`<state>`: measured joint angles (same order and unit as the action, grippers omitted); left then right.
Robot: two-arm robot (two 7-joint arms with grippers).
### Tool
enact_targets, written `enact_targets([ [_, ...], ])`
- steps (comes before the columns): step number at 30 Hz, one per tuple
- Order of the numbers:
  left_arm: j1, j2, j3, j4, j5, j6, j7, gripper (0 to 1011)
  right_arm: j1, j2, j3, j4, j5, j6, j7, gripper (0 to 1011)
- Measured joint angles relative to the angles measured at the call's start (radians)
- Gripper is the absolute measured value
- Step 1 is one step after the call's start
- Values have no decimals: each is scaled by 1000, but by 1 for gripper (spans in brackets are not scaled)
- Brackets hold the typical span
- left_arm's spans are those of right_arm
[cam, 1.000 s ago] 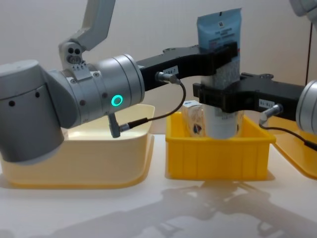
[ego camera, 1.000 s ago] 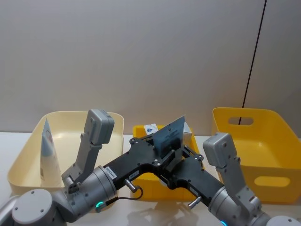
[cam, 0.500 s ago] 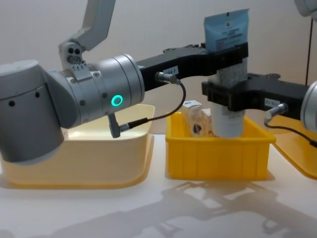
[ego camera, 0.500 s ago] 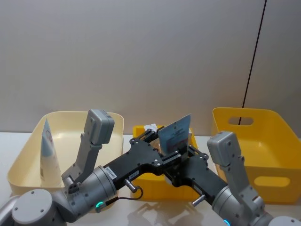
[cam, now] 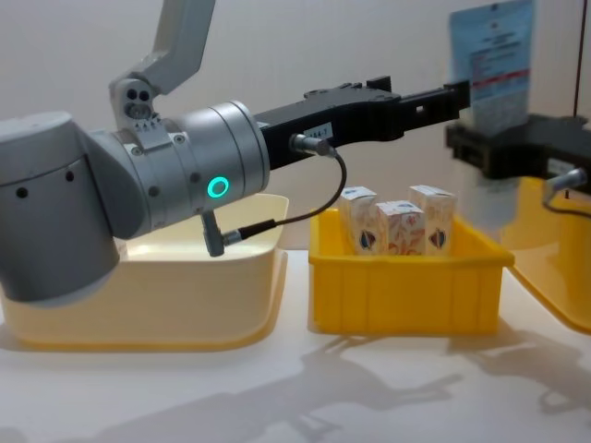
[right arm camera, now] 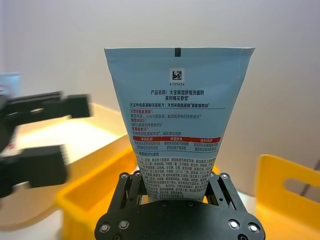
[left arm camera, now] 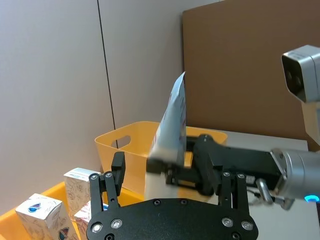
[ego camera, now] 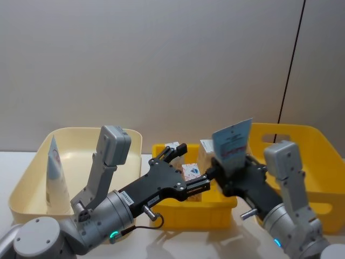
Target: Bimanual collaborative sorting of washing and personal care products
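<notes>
The room light is soft and even, with no glare. In my chest view, pale, soft-edged shadows lie on the tabletop in front of the yellow bin, falling toward me. A green ring glows on my left arm, whose silver shell has a mild sheen. The light-blue tube reads crisp in my right wrist view. It smears in the left wrist view and turns ghostly at its lower end in the chest view. My left gripper is blurred in the right wrist view.

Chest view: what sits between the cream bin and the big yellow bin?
In the chest view, the small yellow bin, holding three white cartons, stands between the cream bin and the big yellow bin.
</notes>
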<state>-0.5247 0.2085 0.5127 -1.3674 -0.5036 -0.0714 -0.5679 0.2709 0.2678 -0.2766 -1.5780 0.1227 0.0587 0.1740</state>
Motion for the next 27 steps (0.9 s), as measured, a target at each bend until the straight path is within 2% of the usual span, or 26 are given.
enact_targets([
  [17,0,0,0,0,0,0,0,1000,54,-36,114,61,-54,-150,-151,440],
  [27,0,0,0,0,0,0,0,1000,82,-54,163,96,-101,-164,-242,440],
])
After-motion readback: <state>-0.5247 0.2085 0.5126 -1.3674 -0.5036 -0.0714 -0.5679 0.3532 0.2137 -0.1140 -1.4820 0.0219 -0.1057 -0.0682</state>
